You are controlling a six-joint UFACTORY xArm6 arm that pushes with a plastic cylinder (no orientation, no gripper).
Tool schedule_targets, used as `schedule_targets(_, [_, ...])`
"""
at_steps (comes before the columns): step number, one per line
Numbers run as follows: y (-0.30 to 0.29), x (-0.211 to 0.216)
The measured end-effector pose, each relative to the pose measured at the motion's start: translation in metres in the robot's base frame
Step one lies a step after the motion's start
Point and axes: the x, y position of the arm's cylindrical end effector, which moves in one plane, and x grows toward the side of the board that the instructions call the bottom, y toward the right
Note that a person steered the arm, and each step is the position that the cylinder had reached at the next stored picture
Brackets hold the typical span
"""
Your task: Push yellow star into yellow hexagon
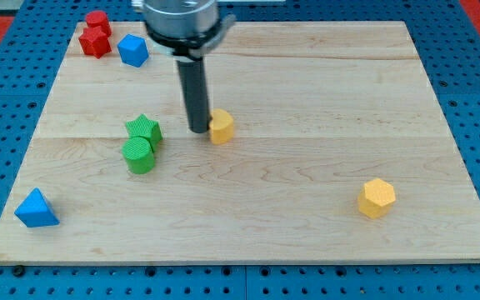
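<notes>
The yellow star (222, 127) lies a little left of the board's middle. My tip (199, 130) touches its left side. The yellow hexagon (377, 198) lies at the lower right of the board, far from the star. The rod rises from the tip to the arm's grey collar (182, 25) at the view's top.
A green star (145, 129) and a green cylinder (138, 155) sit together left of my tip. A blue block (132, 50) and two red blocks (96, 37) lie at the top left. A blue triangle (36, 208) lies at the lower left. The wooden board (307, 100) ends on a blue pegboard.
</notes>
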Motion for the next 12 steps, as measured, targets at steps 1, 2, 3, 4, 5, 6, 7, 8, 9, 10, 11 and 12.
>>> schedule_targets(1, [0.021,-0.004])
schedule_targets(2, [0.026,-0.011])
schedule_targets(3, [0.045,-0.014])
schedule_targets(4, [0.074,-0.019])
schedule_targets(5, [0.081,-0.020])
schedule_targets(6, [0.106,0.004])
schedule_targets(7, [0.134,0.022])
schedule_targets(8, [0.135,0.050])
schedule_targets(9, [0.101,0.054])
schedule_targets(10, [0.092,0.067])
schedule_targets(11, [0.112,0.087])
schedule_targets(12, [0.132,0.099])
